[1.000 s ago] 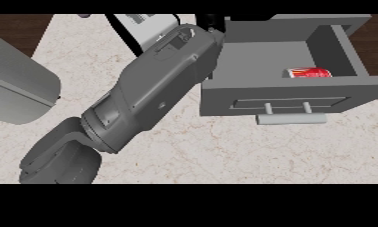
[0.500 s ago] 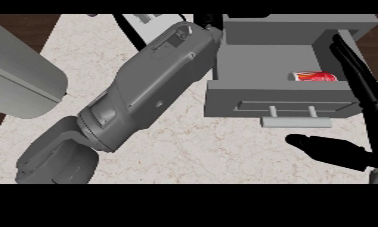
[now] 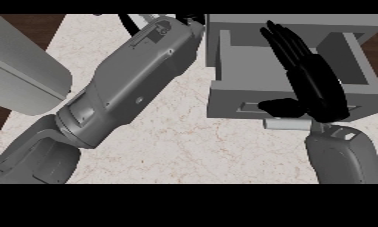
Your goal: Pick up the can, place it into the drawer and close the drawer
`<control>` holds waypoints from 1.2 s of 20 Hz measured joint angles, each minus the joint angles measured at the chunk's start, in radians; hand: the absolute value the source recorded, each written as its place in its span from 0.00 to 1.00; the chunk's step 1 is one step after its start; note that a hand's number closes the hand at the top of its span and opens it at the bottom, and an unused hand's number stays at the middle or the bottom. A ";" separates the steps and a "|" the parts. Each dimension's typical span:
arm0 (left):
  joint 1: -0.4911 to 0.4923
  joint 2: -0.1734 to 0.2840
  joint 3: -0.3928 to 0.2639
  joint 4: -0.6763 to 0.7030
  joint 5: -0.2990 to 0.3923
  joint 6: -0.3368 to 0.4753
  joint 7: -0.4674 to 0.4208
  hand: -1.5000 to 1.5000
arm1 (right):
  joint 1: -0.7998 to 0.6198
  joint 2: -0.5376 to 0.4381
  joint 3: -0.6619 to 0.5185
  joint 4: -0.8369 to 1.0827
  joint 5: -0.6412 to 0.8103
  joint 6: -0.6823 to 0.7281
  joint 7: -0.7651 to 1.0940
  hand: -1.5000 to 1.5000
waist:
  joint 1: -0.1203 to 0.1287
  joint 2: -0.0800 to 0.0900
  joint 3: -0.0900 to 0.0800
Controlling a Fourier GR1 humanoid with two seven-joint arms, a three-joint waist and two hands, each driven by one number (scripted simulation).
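The grey drawer stands open at the right of the head view, its front panel and pale handle facing me. My right hand lies over the drawer's right half, open, with straight fingers pointing away from me and the thumb by the front panel. The can is hidden; it does not show anywhere. My left forearm crosses the middle of the counter towards the drawer's far left corner. Only black bits of the left hand show at the top edge.
A large grey rounded body fills the left side. The pale marble counter shows between the two arms. A dark wood strip runs along the far left.
My right hand has come up from the lower right and now covers the drawer's right half, hiding the red can seen there before. The left forearm has shifted to the left.
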State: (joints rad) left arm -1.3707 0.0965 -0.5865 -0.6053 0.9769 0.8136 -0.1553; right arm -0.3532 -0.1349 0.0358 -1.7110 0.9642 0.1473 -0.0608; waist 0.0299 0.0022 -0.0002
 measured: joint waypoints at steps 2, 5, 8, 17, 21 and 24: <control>0.003 0.025 -0.001 -0.013 -0.009 -0.008 0.018 0.00 | -0.053 -0.011 0.009 0.099 0.049 -0.031 -0.011 0.00 | 0.005 0.001 0.000; 0.034 0.063 -0.005 -0.055 -0.028 -0.007 0.040 0.00 | -0.112 -0.019 0.009 0.231 0.106 -0.087 -0.022 0.00 | 0.006 0.000 0.000; 0.056 0.093 -0.006 -0.103 -0.045 0.008 0.071 0.00 | -0.168 -0.009 0.002 0.377 0.153 -0.165 -0.032 0.00 | 0.008 0.000 0.000; 0.129 0.197 0.006 -0.232 -0.085 -0.004 0.141 0.00 | -0.321 -0.005 -0.040 0.760 0.270 -0.414 -0.059 0.00 | 0.017 -0.008 -0.011; 0.147 0.222 0.003 -0.289 -0.103 0.012 0.177 0.00 | -0.400 -0.010 -0.073 0.903 0.294 -0.508 -0.069 0.00 | 0.021 -0.010 -0.013; 0.175 0.247 0.005 -0.342 -0.112 0.015 0.195 0.00 | -0.449 -0.016 -0.098 0.994 0.304 -0.574 -0.079 0.00 | 0.028 -0.010 -0.014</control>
State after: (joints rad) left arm -1.1955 0.3432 -0.5811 -0.9476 0.8647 0.8287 0.0393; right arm -0.8020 -0.1512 -0.0621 -0.7166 1.2681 -0.4269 -0.1399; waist 0.0575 -0.0081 -0.0146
